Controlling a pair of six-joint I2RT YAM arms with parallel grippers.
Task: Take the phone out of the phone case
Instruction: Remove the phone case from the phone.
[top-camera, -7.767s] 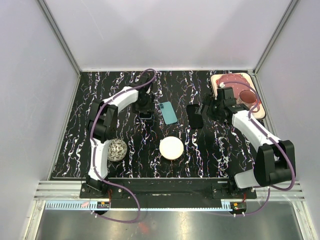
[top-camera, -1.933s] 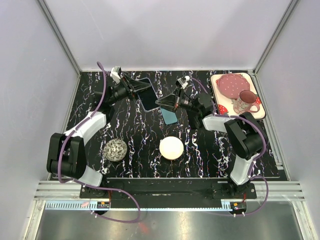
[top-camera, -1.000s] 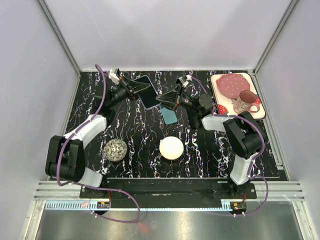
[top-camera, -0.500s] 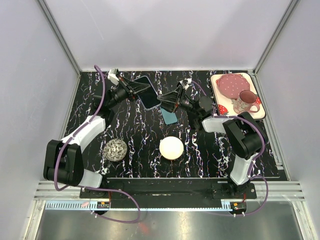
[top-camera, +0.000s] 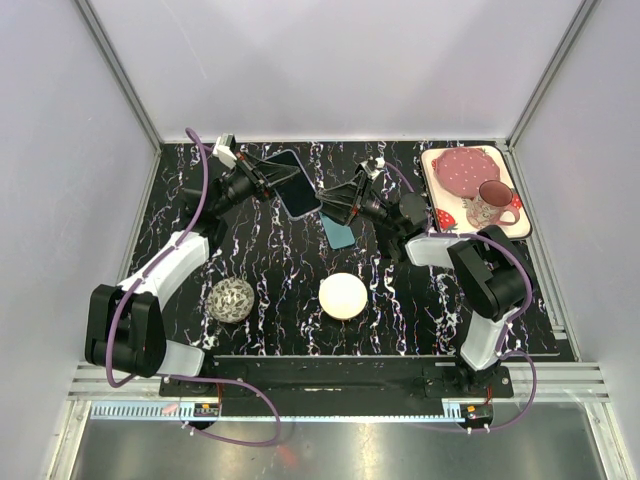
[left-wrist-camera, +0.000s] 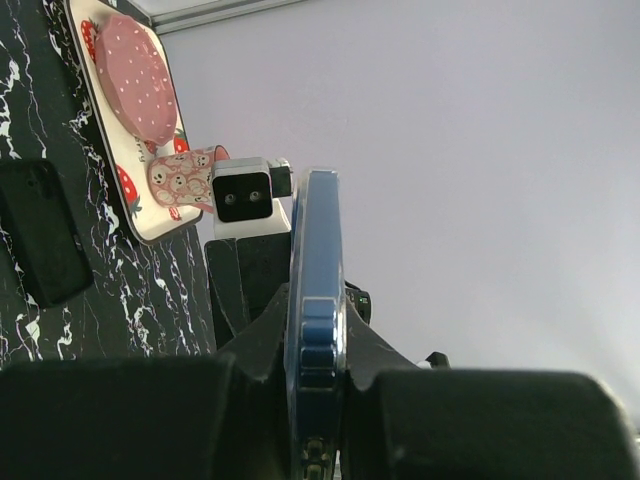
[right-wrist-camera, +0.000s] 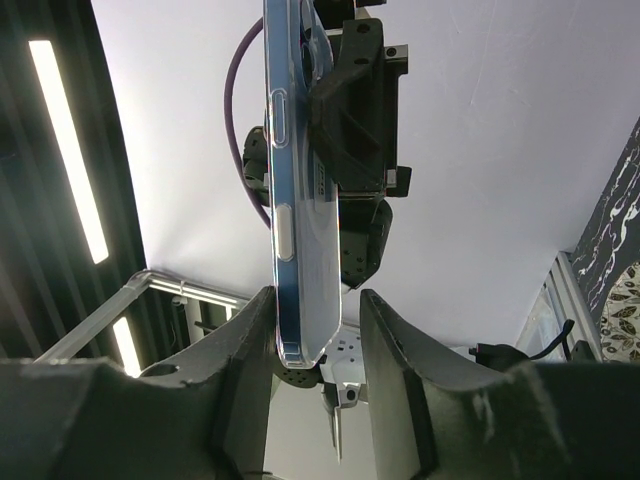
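The job is not yet halfway. The phone (top-camera: 297, 186) sits fully inside its clear phone case (right-wrist-camera: 281, 150), and the 2 are held together in the air above the rear of the worktop (top-camera: 270, 270), between the 2 arms. Lifting and presenting look done. The separation itself is all to come.

The left fingers (left-wrist-camera: 265, 340) pinch the cased phone across its flat faces near 1 end. In the left wrist view it stands edge-on between them.

The right fingers (right-wrist-camera: 245, 360) are spread to either side of the far end, with that corner sitting in the gap. 1 finger lies right against the case. Whether it presses cannot be told, and daylight shows on the other side, so the right fingers grip nothing.

My reading is that the right side is lining up to catch the case rim and peel it back.

The phone is a thin, deep blue slab with rounded corners. The case is a glossy see-through shell, probably soft plastic, with a raised lip and moulded button covers along its edge. It may prove slippery under hard fingers.

On the black, white-veined worktop lie:
- a teal phone (top-camera: 338, 233), flat, under the right wrist
- a matt black phone-shaped slab (left-wrist-camera: 42, 245)
- a pale round disc (top-camera: 343, 296)
- a patterned ball (top-camera: 233, 299)
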